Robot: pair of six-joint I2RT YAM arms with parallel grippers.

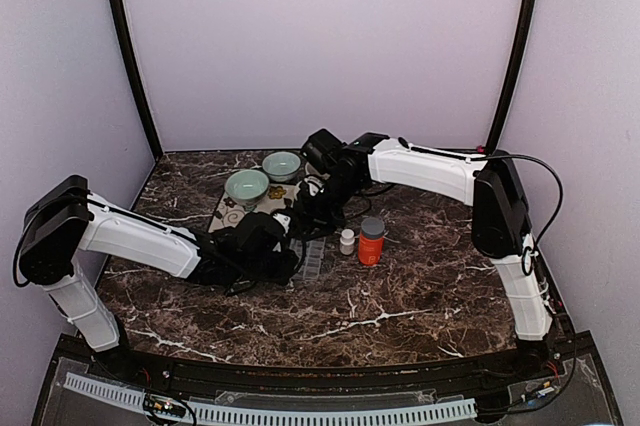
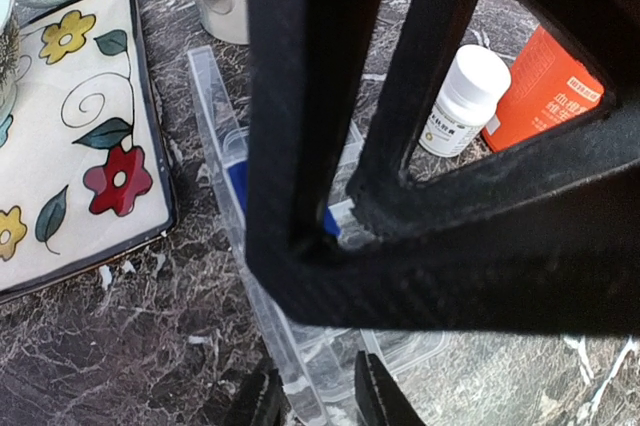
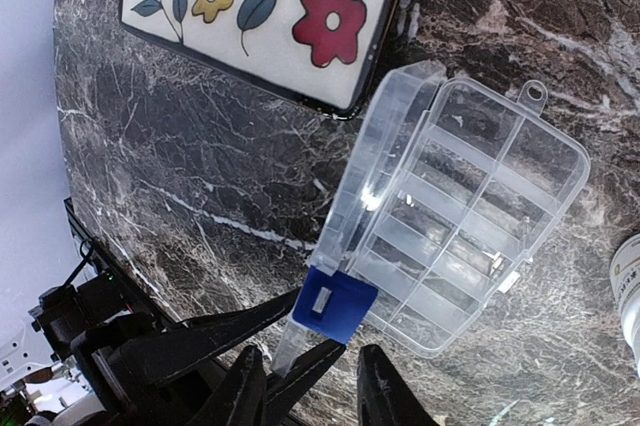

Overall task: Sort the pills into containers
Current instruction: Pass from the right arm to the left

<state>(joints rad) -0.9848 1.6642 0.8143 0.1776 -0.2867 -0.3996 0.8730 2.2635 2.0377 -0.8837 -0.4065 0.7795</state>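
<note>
Closest to the right wrist lens, the right pincer (image 3: pixel 312 398) sits at the bottom edge of the frame. Its two black fingers (image 3: pixel 240 396) are spread apart and hold nothing. Just above the gap between them we see the blue latch (image 3: pixel 335 308) of the pill box (image 3: pixel 470 206).

The clear box lies open on the marble table (image 3: pixel 180 176) at centre right of that view. Its lid stands up along the left side and its compartments face us.

We find the left pincer (image 2: pixel 318 396) at the bottom centre of its own view, partly open with the box's clear wall between its fingers, not yet gripped.

A floral tray (image 3: pixel 270 6) lies just beside the box, at the top of the right wrist frame. A white bottle (image 2: pixel 460 96) and an orange bottle (image 2: pixel 545 91) stand side by side at the upper right of the left wrist view, beyond the box. In the top view, two pale green bowls (image 1: pixel 247 186) stand at the centre, near the tray's far end.
</note>
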